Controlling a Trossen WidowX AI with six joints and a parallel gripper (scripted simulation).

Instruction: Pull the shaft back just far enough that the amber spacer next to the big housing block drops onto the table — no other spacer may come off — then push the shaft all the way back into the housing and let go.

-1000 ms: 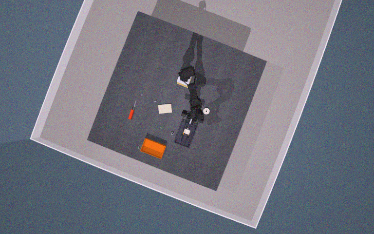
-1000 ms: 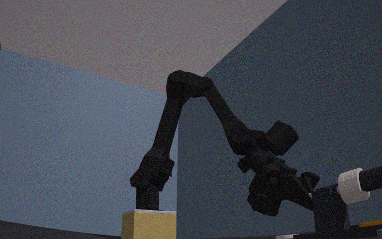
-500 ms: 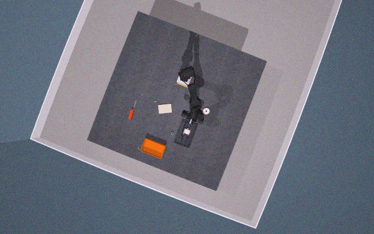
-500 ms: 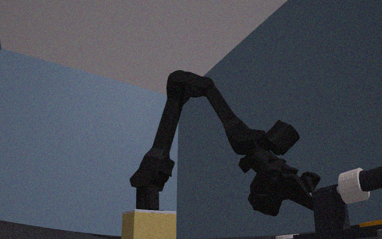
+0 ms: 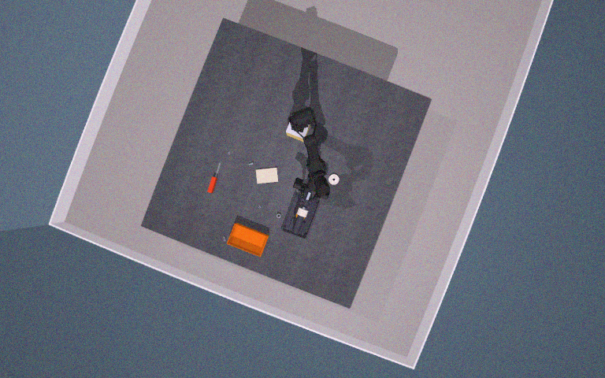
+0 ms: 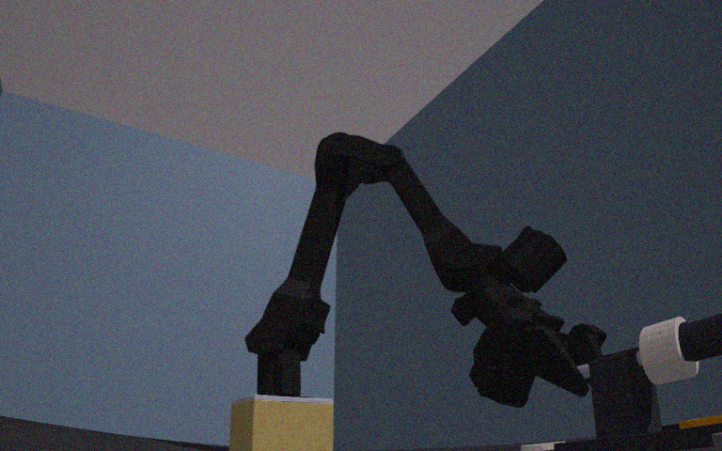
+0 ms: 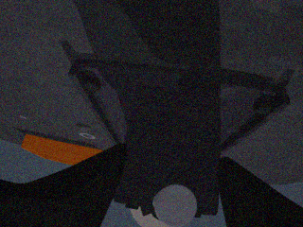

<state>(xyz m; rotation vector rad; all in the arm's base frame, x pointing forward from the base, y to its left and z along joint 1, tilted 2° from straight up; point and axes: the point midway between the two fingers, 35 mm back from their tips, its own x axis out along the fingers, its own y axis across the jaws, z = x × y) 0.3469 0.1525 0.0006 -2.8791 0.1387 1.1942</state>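
My gripper (image 5: 308, 191) (image 6: 585, 367) (image 7: 173, 158) is open, its fingers standing apart on either side of the pale shaft (image 5: 308, 196) (image 6: 583, 370) (image 7: 174, 205). The shaft's near end sticks out of a dark upright block (image 6: 622, 391) of the fixture. A white spacer (image 5: 302, 213) (image 6: 661, 350) sits between this block and a dark horizontal cylinder (image 6: 717, 334). An amber piece (image 5: 297, 215) (image 6: 712, 420) shows low down by the fixture base, below the shaft line; whether it touches the table is unclear. How deep the shaft sits in the housing is hidden.
An orange bin (image 5: 248, 239) stands left of the fixture base (image 5: 293, 230). A white disc (image 5: 334, 179) lies close to the arm's right. A cream block (image 5: 267, 176), a red-handled screwdriver (image 5: 211, 184) and a small washer (image 5: 278, 215) lie to the left.
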